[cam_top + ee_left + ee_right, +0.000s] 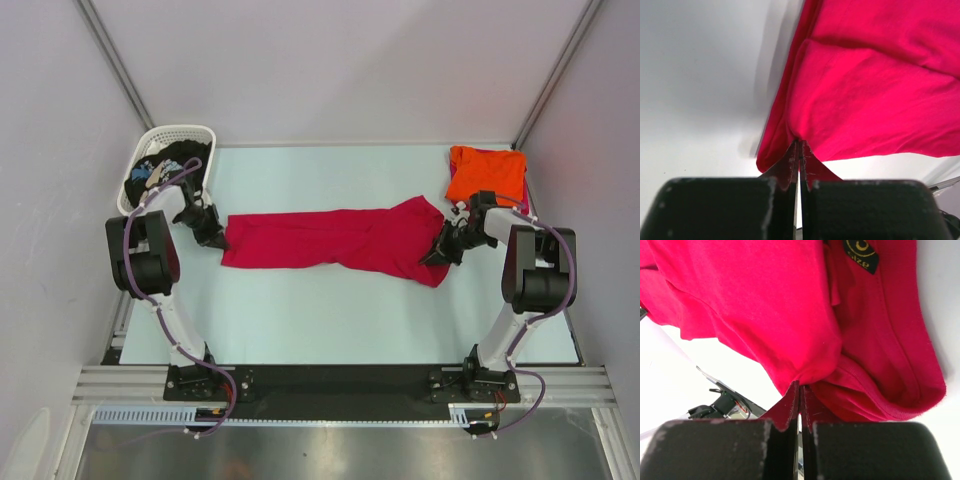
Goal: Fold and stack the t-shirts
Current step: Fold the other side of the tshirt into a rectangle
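Left jaws: closed tight on a pinch of the crimson-red t-shirt at the lower middle of the left wrist view, with the cloth fanning up and to the right from the pinch.
Right jaws: likewise clamped on a gathered fold of the same shirt at the lower middle of the right wrist view. A black size label at the top of that frame suggested this was the collar end.
Reason for the grips: there was one hold at each end, probably so the arms could draw the garment taut and move it together for the next fold.
Crimson-red t-shirt, position: it lay as a long band across the middle of the top view, on the pale tabletop between the two arms. It looked already narrowed lengthwise, so I judged it part-folded.
Orange t-shirt: folded at the upper right, just beyond the right arm, and probably the base of the stack.
Black t-shirt: bunched inside the white lattice basket at the upper left, apparently waiting its turn.
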You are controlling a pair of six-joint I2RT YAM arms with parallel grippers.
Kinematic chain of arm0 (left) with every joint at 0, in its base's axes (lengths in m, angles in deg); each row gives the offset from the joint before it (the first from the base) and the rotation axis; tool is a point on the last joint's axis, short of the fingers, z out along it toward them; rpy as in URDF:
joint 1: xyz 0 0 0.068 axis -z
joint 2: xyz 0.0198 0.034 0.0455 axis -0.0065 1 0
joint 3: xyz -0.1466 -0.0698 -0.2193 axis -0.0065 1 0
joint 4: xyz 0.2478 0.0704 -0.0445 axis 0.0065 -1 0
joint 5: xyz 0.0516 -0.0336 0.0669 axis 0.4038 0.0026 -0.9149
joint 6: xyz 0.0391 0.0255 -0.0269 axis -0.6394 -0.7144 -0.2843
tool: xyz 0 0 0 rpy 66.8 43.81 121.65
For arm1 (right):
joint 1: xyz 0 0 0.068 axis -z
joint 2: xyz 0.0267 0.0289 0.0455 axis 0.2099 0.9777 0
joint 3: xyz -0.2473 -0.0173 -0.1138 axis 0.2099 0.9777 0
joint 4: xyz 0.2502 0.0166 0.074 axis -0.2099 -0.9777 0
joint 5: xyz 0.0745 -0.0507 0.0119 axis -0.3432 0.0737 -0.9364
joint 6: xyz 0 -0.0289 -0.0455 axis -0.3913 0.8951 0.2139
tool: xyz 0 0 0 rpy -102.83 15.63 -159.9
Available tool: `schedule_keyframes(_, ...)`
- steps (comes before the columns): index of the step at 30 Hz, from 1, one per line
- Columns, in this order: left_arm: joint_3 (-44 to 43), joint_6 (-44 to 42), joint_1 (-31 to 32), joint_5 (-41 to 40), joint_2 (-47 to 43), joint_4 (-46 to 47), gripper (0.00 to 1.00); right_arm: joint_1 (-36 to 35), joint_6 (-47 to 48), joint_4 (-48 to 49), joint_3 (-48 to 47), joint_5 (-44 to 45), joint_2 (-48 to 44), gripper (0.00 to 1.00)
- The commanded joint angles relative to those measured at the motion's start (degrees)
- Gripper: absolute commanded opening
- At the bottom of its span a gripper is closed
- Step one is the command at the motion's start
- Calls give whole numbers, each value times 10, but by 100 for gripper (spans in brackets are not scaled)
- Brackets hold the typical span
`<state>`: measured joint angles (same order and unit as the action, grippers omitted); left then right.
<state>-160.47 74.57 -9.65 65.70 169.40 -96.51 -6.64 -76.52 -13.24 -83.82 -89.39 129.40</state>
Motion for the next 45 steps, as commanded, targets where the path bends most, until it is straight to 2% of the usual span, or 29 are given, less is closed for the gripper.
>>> schedule_keyframes(1, -14, 1, -3, -42, -30, -42, 0, -2, 24, -39, -38, -10, 1, 0)
schedule_keyframes(8, 7, -7, -4, -66, -64, -91, 0, -2, 52, -143, -63, 26, -15, 0)
schedule_keyframes(17, 70, 1, -3, -86, -85, -102, 0, -10, 56, -200, -41, 44, -37, 0)
schedule_keyframes(28, 69, -3, -3, -93, -73, -104, 0, -11, 45, -262, -50, 76, -73, 0)
schedule_keyframes(40, 83, -5, -4, -127, -57, -129, 0, -13, 48, -281, -3, 201, -39, 0)
schedule_keyframes(41, 84, -6, -4, -126, -55, -131, 8, -14, 48, -280, -3, 210, -36, 5)
schedule_keyframes(43, 86, -6, -3, -123, -45, -133, 67, -20, 48, -280, -7, 218, -30, 16)
schedule_keyframes(44, 86, -7, -3, -124, -44, -134, 99, -21, 47, -279, -12, 219, -30, 21)
schedule_keyframes(45, 86, -9, -3, -119, -46, -133, 99, -24, 48, -284, -24, 220, -30, 23)
